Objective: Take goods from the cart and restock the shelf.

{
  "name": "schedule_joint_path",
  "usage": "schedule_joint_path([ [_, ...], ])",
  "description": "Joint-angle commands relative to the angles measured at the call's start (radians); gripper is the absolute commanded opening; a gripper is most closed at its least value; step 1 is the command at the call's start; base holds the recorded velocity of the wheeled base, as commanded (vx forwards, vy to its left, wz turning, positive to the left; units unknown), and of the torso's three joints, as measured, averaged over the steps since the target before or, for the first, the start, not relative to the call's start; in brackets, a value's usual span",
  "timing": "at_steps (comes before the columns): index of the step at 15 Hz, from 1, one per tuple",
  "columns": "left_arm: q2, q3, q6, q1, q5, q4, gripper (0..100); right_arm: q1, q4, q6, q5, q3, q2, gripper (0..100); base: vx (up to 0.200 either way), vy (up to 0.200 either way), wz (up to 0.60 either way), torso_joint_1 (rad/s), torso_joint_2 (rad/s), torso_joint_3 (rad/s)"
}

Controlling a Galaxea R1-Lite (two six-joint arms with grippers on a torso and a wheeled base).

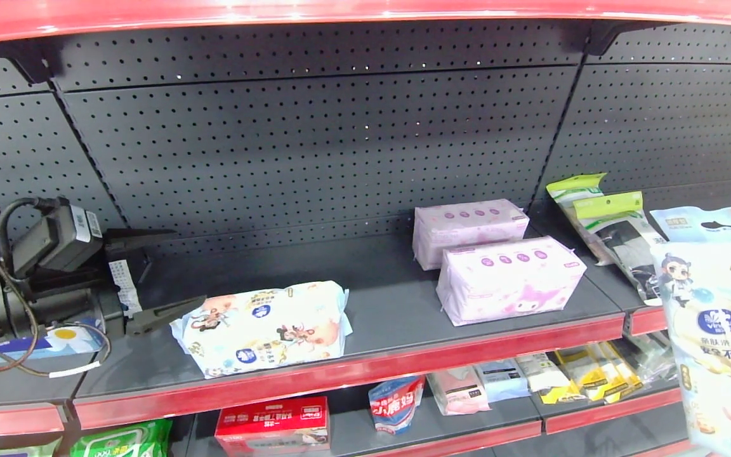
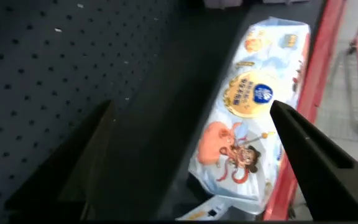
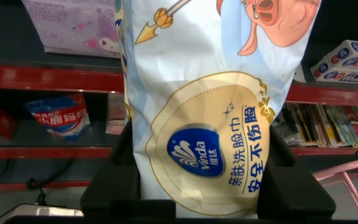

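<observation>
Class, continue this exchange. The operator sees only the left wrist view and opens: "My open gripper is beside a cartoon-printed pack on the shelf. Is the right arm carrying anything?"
Observer: Yes. The right gripper is shut on a second cartoon-printed pack.
Operator: What else lies on my shelf?
Observer: A front pink pack and a rear pink pack, to the robot's right of your pack.
Operator: Any room between?
Observer: Yes, bare shelf separates your pack from the pink ones.
</observation>
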Motion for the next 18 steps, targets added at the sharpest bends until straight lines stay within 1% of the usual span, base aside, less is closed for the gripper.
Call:
schedule_joint_path([
  [1,-0.043,0.046,-0.035,0.006,0.041,-0.037,100,0.001,-0.001,-0.001,0.001,-0.001,0.002,0,0.000,0.000,0.00,0.000,0.00,0.000],
  [2,-0.062,0.067,-0.061,0.003,0.082,-0.062,100,0.001,-0.001,-0.001,0.001,-0.001,0.005,0,0.000,0.000,0.00,0.000,0.00,0.000],
  [3,-0.102,0.112,-0.107,-0.006,0.154,-0.114,100,0.001,-0.001,-0.001,0.004,-0.001,0.009,0,0.000,0.000,0.00,0.000,0.00,0.000],
  [4,-0.114,0.130,-0.130,-0.006,0.185,-0.137,100,0.003,-0.001,-0.001,0.005,0.000,0.009,0,0.000,0.000,0.00,0.000,0.00,0.000],
  [5,-0.135,0.175,-0.194,-0.006,0.314,-0.212,100,0.004,-0.001,-0.001,0.005,0.000,0.014,0,0.000,0.000,0.00,0.000,0.00,0.000],
  [6,-0.140,0.198,-0.232,-0.007,0.389,-0.249,100,0.006,-0.001,-0.001,0.008,0.002,0.014,0,0.000,0.000,0.00,0.000,0.00,0.000],
  [7,-0.140,0.248,-0.331,-0.026,0.616,-0.335,100,0.007,-0.001,0.001,0.013,0.006,0.014,0,0.000,0.000,0.00,0.000,0.00,0.000],
  [8,-0.146,0.268,-0.378,-0.064,0.734,-0.379,100,0.007,-0.001,0.002,0.013,0.006,0.014,0,0.000,0.000,0.00,0.000,0.00,0.000],
  [9,-0.171,0.287,-0.444,-0.116,0.866,-0.412,100,0.009,-0.002,0.004,0.016,0.002,0.014,0,0.000,0.000,0.00,0.000,0.00,0.000],
  [10,-0.204,0.310,-0.493,-0.172,0.952,-0.412,100,0.009,-0.001,0.006,0.033,0.006,0.006,0,0.000,0.000,0.00,0.000,0.00,0.000],
  [11,-0.244,0.333,-0.507,-0.216,0.969,-0.407,100,0.009,-0.001,0.006,0.054,0.008,0.000,0,0.000,0.000,0.00,0.000,0.00,0.000],
  [12,-0.332,0.371,-0.505,-0.273,0.970,-0.370,100,0.007,0.001,0.002,0.068,0.002,-0.001,0,0.000,0.000,0.00,0.000,0.00,0.000],
  [13,-0.416,0.383,-0.505,-0.316,0.970,-0.295,100,0.006,-0.001,0.002,0.068,-0.013,0.005,0,0.000,0.000,0.00,0.000,0.00,0.000],
  [14,-0.520,0.382,-0.505,-0.334,0.969,-0.182,100,0.006,0.001,0.002,0.071,-0.030,0.009,0,0.000,0.000,0.00,0.000,0.00,0.000],
  [15,-0.640,0.371,-0.505,-0.337,0.967,-0.037,100,0.007,0.001,0.001,0.074,-0.046,0.011,0,0.000,0.000,0.00,0.000,0.00,0.000],
  [17,-0.847,0.339,-0.512,-0.337,0.958,0.207,100,0.007,0.001,-0.011,0.068,-0.046,-0.001,0,0.000,0.000,0.00,0.000,0.00,0.000],
  [18,-0.890,0.327,-0.513,-0.337,0.946,0.257,100,0.007,0.001,-0.022,0.065,-0.044,-0.005,0,0.000,0.000,0.00,0.000,0.00,0.000],
])
